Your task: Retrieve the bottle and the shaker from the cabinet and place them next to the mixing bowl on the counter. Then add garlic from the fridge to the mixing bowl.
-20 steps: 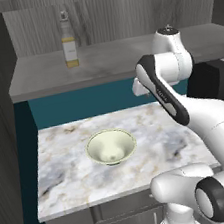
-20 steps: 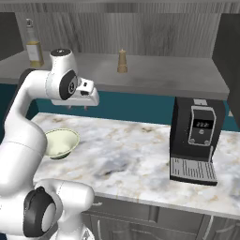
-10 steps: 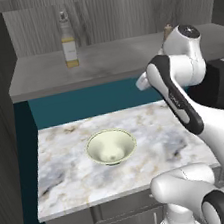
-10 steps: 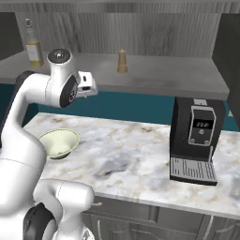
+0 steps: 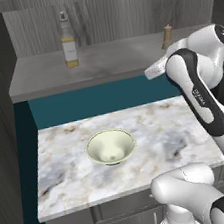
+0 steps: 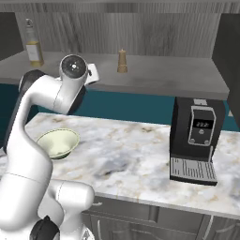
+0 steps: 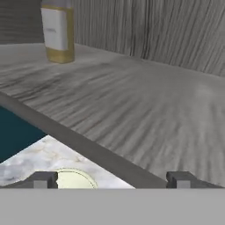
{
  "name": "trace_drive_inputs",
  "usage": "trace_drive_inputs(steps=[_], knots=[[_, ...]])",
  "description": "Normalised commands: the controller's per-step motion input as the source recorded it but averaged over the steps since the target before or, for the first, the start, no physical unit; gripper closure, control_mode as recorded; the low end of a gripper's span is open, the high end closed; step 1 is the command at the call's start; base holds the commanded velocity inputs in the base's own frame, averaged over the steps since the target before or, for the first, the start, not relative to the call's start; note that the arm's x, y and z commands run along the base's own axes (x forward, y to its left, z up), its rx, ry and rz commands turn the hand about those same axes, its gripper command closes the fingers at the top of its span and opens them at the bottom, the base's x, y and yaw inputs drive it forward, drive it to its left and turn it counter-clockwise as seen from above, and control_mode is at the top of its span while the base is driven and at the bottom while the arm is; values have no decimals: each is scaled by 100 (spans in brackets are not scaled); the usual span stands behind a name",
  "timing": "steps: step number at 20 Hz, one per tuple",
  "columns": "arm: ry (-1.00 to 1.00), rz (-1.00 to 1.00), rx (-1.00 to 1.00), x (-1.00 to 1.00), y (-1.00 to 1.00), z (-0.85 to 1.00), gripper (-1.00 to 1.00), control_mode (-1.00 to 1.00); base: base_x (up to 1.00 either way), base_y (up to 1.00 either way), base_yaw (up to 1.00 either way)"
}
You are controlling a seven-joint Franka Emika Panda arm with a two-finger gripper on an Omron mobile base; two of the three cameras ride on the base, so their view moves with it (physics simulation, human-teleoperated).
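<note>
end effector point(image 7: 112, 179) spread wide, apparently empty, near the cabinet point(image 7: 145, 105) shelf edge; bottle point(image 7: 57, 30) upright on it.

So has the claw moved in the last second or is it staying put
Yes. The claw has risen from over the counter toward the cabinet shelf edge, nearer the shaker, jaws open.

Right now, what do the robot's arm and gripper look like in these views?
The arm is made of glossy white rounded segments with dark grey to black bands at the joints and a round dark cap on one joint. Faint small lettering runs along the dark strip on the forearm. No loose cables show. The gripper has two small, blocky dark grey fingertips.
</note>
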Motion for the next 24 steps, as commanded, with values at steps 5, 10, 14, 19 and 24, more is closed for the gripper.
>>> trace_drive_inputs(steps=[5,10,14,19,24], knots=[[-28,1,10,0,13,57,-100,-100,0,0,0],[-25,-7,3,0,53,41,-100,-100,0,0,0],[-20,-12,6,0,54,42,-100,-100,0,0,0],[-14,-12,7,6,55,43,-100,-100,0,0,0],[0,-11,0,18,78,36,-100,-100,0,0,0]])
